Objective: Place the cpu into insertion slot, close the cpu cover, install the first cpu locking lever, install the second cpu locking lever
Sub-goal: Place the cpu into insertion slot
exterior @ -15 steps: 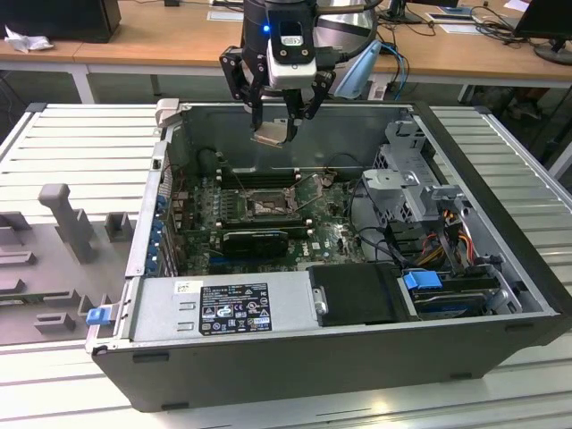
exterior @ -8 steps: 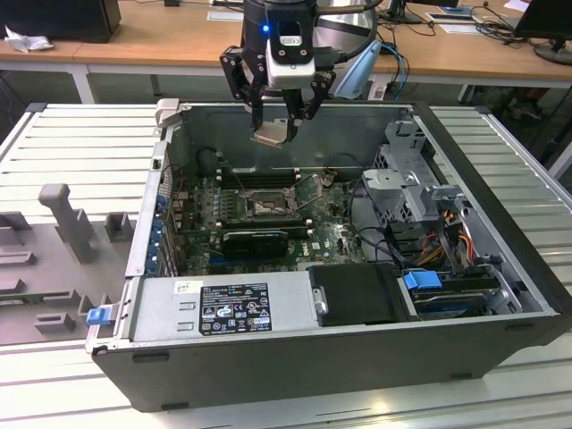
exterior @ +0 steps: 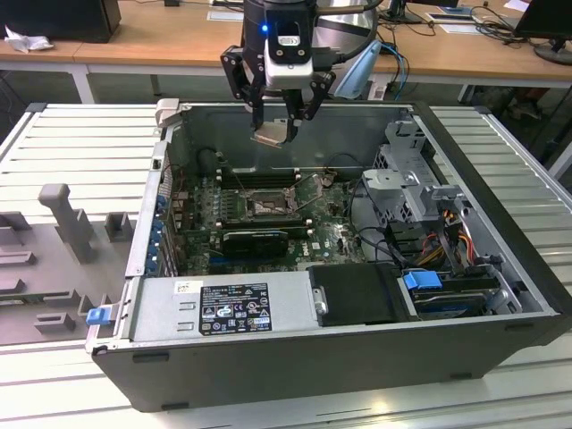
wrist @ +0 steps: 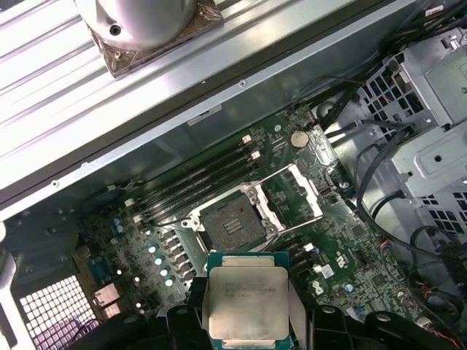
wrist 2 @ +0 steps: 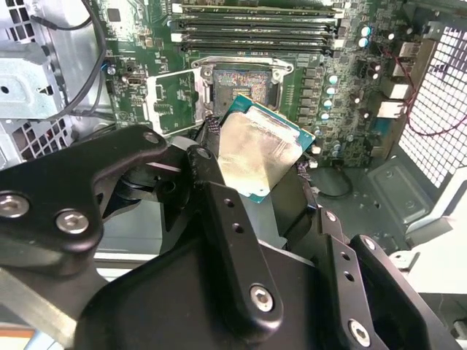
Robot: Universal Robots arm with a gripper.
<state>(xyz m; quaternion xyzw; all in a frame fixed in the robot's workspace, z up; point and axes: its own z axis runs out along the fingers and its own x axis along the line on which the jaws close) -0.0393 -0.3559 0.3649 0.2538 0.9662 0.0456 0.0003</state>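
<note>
My gripper [exterior: 273,131] hangs over the back part of the open computer case, shut on the cpu [exterior: 271,135]. The cpu [wrist: 248,302] is a pale silvery square on a green board, gripped by two opposite edges, and it looks tilted in the second wrist view [wrist 2: 260,154]. Beneath it on the green motherboard lies the insertion slot [wrist: 229,222], dark in the middle with a silver rim, bare and uncovered [wrist 2: 244,79] [exterior: 264,205]. The cpu cover [wrist: 292,192] is swung open and rests beside the slot [wrist 2: 169,102]. The cpu is well above the slot, not touching it.
Long memory slots [exterior: 257,178] run behind the socket and a long black card [exterior: 255,239] lies in front. A power supply [exterior: 223,307] fills the case front; a drive cage [exterior: 416,192] and cables [exterior: 447,241] sit at the exterior view's right. Grey fixtures [exterior: 63,214] stand left of the case.
</note>
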